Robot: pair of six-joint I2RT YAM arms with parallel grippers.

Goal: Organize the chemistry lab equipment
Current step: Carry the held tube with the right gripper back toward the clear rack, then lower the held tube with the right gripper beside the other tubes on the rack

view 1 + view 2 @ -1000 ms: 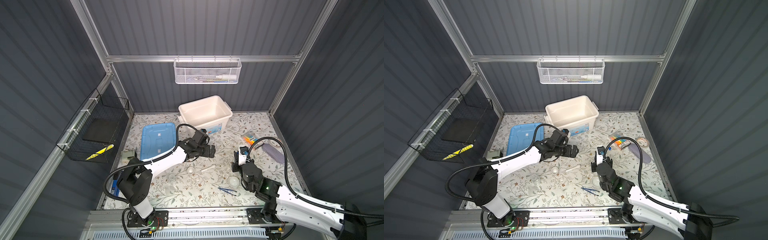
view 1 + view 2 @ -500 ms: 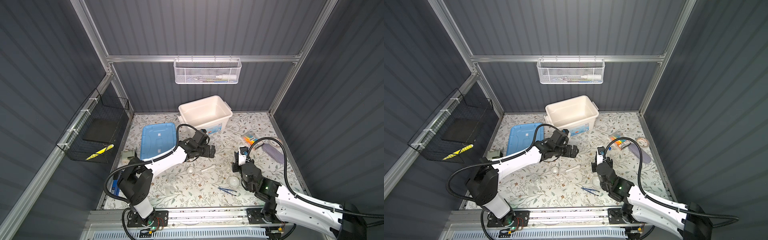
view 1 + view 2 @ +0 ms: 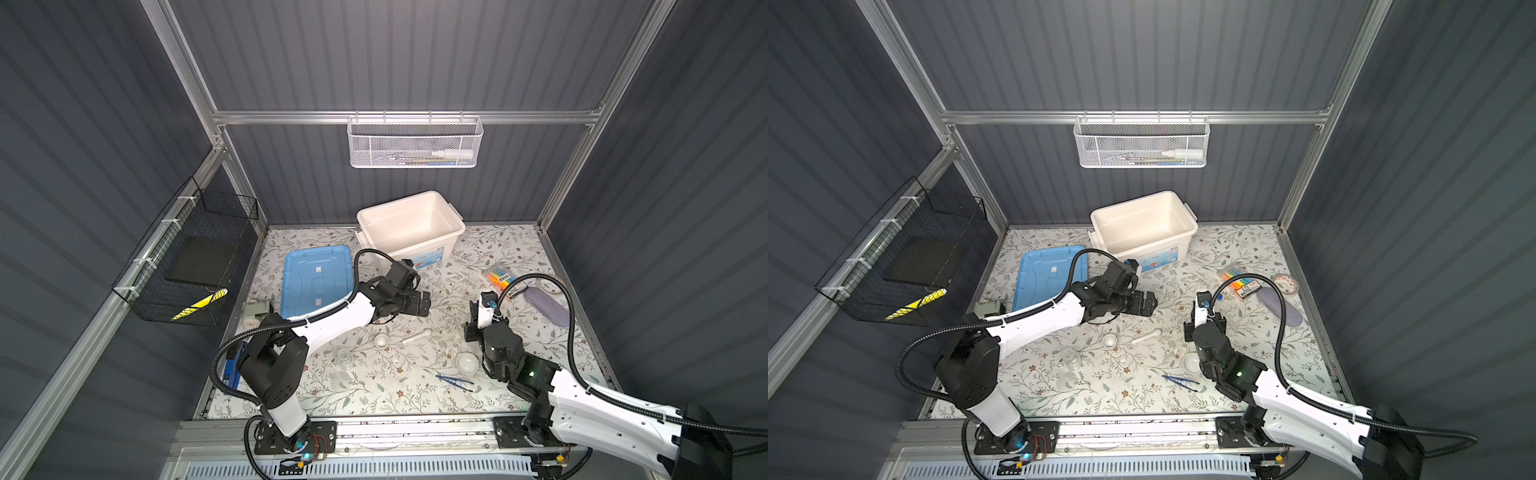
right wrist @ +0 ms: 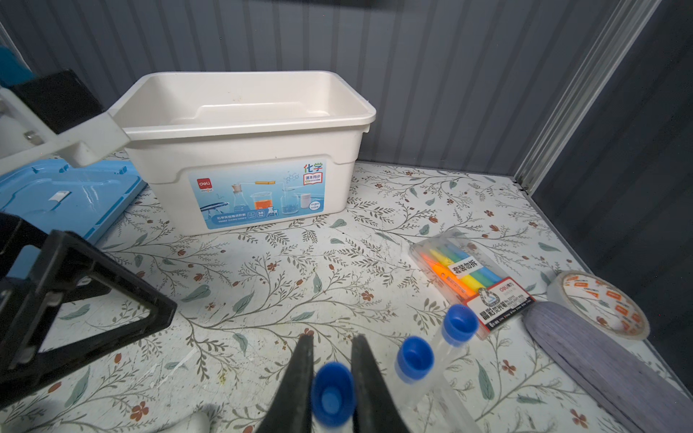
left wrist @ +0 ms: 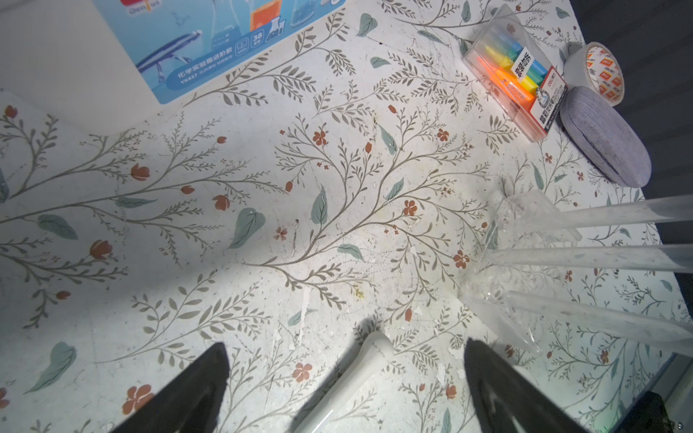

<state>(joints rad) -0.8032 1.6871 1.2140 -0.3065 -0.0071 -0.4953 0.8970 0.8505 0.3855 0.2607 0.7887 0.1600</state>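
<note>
– One white plastic bin (image 3: 415, 249) stands open-topped against the back wall. Where is the flat blue lid (image 3: 316, 276)?
– Just left of it, flat on the floral mat (image 3: 395, 399), long axis running front to back. Bare mat spreads between the bin and the clear plastic rack (image 5: 521, 213).
– Which way do the three clear blue-capped tubes (image 4: 414, 360) point?
– Caps up, long axes rising from the rack, which stands right of centre near the marker pack (image 3: 500, 277). The right gripper (image 4: 332, 339) reaches down over them, its dark fingers pinched together on the end tube (image 4: 333, 395) at its cap.
– And the left gripper (image 5: 345, 343)?
– Spread wide above the white pestle (image 3: 417, 336), whose rounded end shows between the fingers (image 5: 187, 393); whether they touch it cannot be told. The glossy pestle lies mid-mat, long axis slanting, thick end toward the right.
– Smaller pieces?
– Two small white dishes (image 3: 380, 340), round and shallow: one just left of the pestle, the other dish (image 3: 466, 362) beside the right arm. Small clear glassware (image 3: 344, 357) stands front left. The dark blue tweezers (image 3: 455, 380) lie near the front edge, lengthwise left to right.
</note>
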